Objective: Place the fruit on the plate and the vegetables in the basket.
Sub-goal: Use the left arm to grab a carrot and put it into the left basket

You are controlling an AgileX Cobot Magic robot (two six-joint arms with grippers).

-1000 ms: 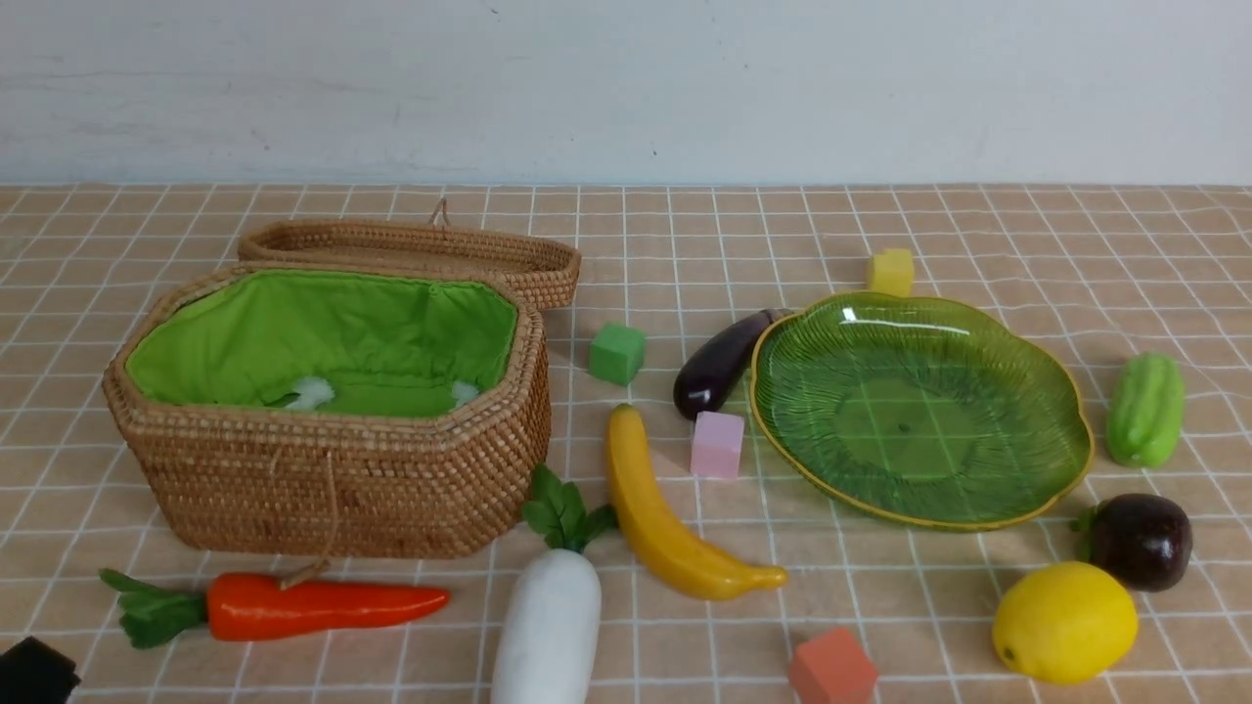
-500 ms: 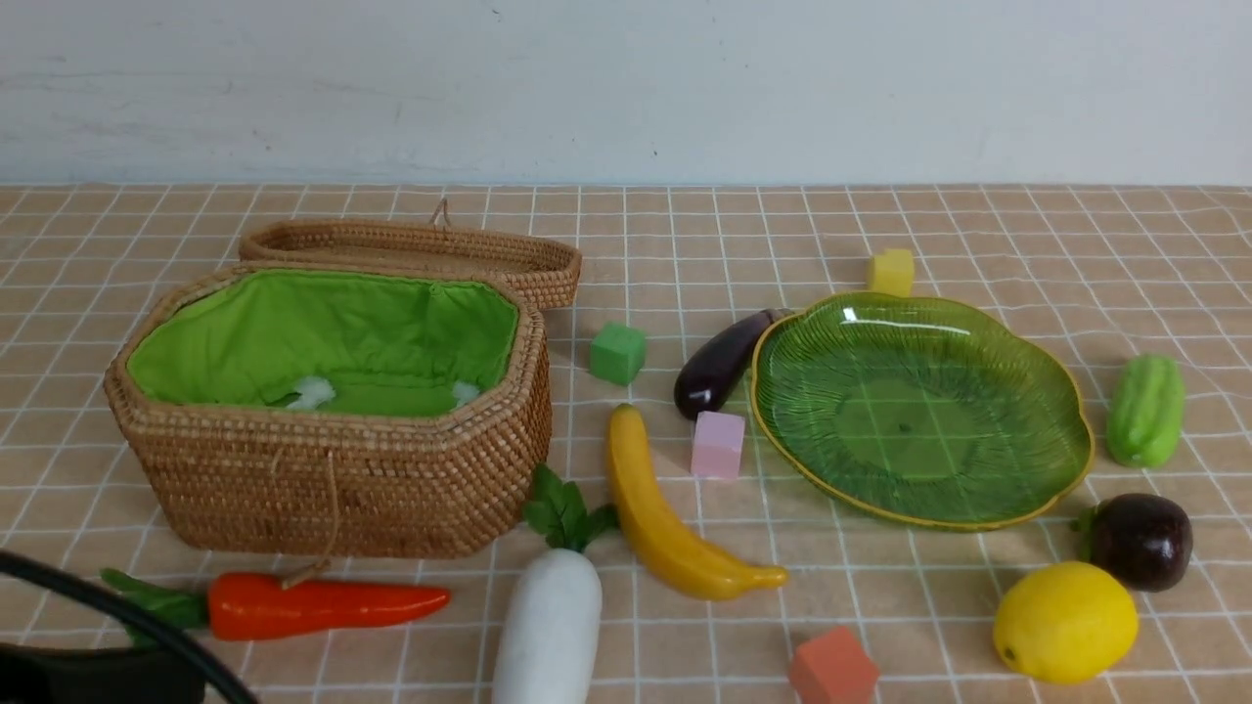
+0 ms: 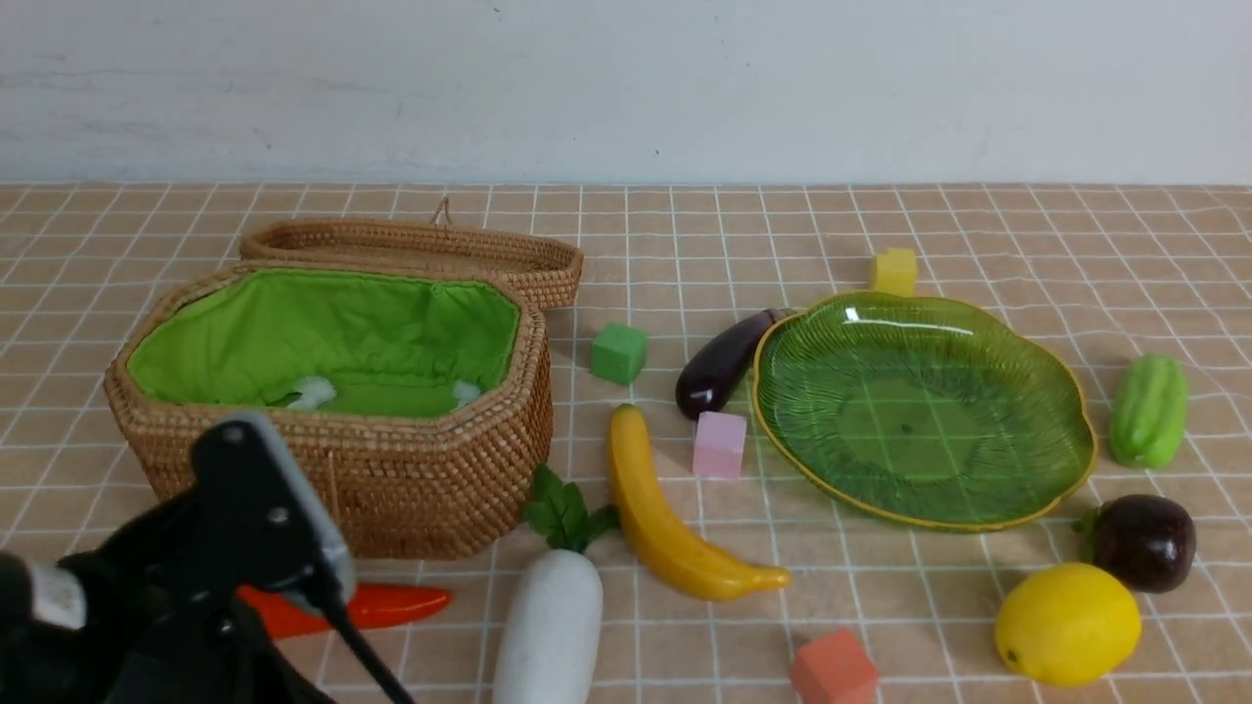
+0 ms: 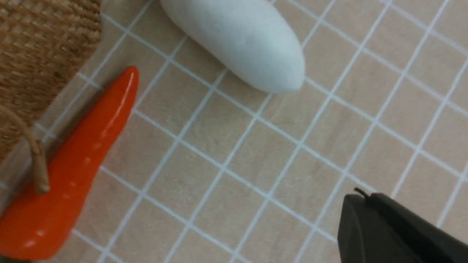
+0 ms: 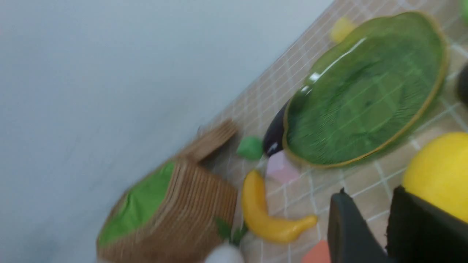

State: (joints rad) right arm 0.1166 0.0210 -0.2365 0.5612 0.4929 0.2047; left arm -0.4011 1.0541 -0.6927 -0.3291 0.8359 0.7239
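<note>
Left gripper (image 4: pixel 365 201) closed and empty near carrot (image 4: pixel 73 164).
Right gripper (image 5: pixel 376 204): jaws narrowly apart, lemon (image 5: pixel 438 171) just outside them.

In the front view the left arm (image 3: pixel 196 567) covers the carrot's leaves and part of its thick end, and hides part of the basket (image 3: pixel 440 489) front wall. The bottom edge cuts off the radish (image 3: pixel 548 626) and the orange cube (image 3: pixel 831 675). The eggplant (image 3: pixel 719 367) has its stem end partly behind the plate (image 3: pixel 919 411) rim. The right wrist view is smeared; the lemon (image 5: pixel 438 171) runs off its edge, and the round purple fruit (image 5: pixel 463 84) is only a dark sliver. The left wrist view crops the left gripper (image 4: pixel 365 212) to one corner.
</note>
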